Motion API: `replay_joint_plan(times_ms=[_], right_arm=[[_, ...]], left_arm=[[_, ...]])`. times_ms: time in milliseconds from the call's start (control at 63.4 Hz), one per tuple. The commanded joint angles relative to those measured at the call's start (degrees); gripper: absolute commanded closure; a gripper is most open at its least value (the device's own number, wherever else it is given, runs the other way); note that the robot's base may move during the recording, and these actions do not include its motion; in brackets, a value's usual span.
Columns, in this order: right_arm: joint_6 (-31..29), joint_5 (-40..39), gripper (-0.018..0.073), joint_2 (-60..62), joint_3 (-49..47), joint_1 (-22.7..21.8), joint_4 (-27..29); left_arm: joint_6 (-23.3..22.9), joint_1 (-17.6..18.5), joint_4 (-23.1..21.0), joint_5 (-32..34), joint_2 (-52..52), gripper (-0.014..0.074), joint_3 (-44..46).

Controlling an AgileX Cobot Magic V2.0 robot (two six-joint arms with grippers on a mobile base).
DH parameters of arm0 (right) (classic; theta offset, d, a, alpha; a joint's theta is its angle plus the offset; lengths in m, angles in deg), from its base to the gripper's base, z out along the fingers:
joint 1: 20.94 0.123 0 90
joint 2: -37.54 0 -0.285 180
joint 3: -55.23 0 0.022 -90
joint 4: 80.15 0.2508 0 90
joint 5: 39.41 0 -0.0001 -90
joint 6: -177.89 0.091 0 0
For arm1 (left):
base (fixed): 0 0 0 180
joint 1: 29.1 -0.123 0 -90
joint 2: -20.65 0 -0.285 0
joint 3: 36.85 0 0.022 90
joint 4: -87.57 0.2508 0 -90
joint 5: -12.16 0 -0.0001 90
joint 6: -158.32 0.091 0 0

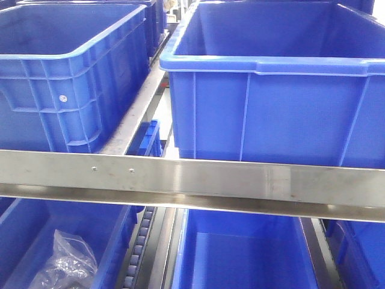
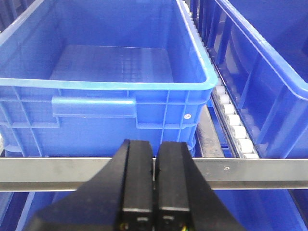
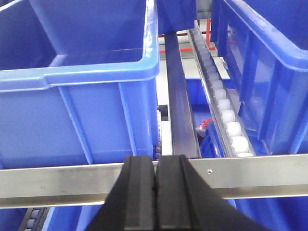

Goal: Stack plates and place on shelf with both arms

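Note:
No plates show in any view. My left gripper [image 2: 154,150] is shut with nothing between its black fingers; it hangs in front of the steel shelf rail [image 2: 57,172], facing an empty blue bin [image 2: 96,96]. My right gripper [image 3: 155,163] is also shut and empty. It sits at the steel rail [image 3: 57,183], just right of a blue bin's corner [image 3: 96,106]. Neither arm appears in the front view, which only shows the shelf rail [image 1: 192,180] and bins.
Blue bins fill the shelf: two on the upper level [image 1: 66,78] [image 1: 283,90] and more below [image 1: 240,253]. A clear plastic bag [image 1: 66,265] lies in the lower left bin. White roller tracks [image 2: 233,125] [image 3: 226,120] run between the bins.

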Motion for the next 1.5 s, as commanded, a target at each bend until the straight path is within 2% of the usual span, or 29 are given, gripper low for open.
replay_joint_plan(times_ms=[0, 284, 410, 615, 741, 804, 883, 1372, 1482], right_arm=[[-0.7, -4.7, 0.0504, 1.1, 0.0, -0.4, 0.0], [-0.7, -4.7, 0.0504, 1.1, 0.0, -0.4, 0.0], [-0.7, -4.7, 0.0504, 1.1, 0.0, -0.4, 0.0], [-0.7, -4.7, 0.0504, 1.1, 0.0, -0.4, 0.0], [-0.7, -4.7, 0.0504, 1.1, 0.0, -0.4, 0.0], [-0.7, -4.7, 0.0504, 1.1, 0.0, -0.4, 0.0], [-0.7, -4.7, 0.0504, 1.1, 0.0, -0.4, 0.0], [-0.7, -4.7, 0.0504, 1.1, 0.0, -0.4, 0.0], [-0.7, -4.7, 0.0504, 1.1, 0.0, -0.4, 0.0]], left_arm=[[-0.5, -0.1, -0.1, 5.2, -0.8, 0.0513, 1.8], [-0.5, -0.1, -0.1, 5.2, -0.8, 0.0513, 1.8], [-0.3, -0.7, 3.8, 5.4, 0.8, 0.0513, 1.8], [-0.3, -5.7, 3.1, 8.9, 9.7, 0.0513, -5.1], [-0.3, -6.7, 0.9, 13.9, 15.8, 0.0513, -13.5], [-0.3, -6.7, -0.9, 14.4, 18.2, 0.0513, -16.6], [-0.3, -6.7, -2.3, 9.7, 21.4, 0.0513, -16.3], [-0.3, -6.4, -2.5, 10.1, 21.2, 0.0513, -16.4], [-0.2, -6.4, -4.0, 10.7, 21.1, 0.0513, -16.4]])
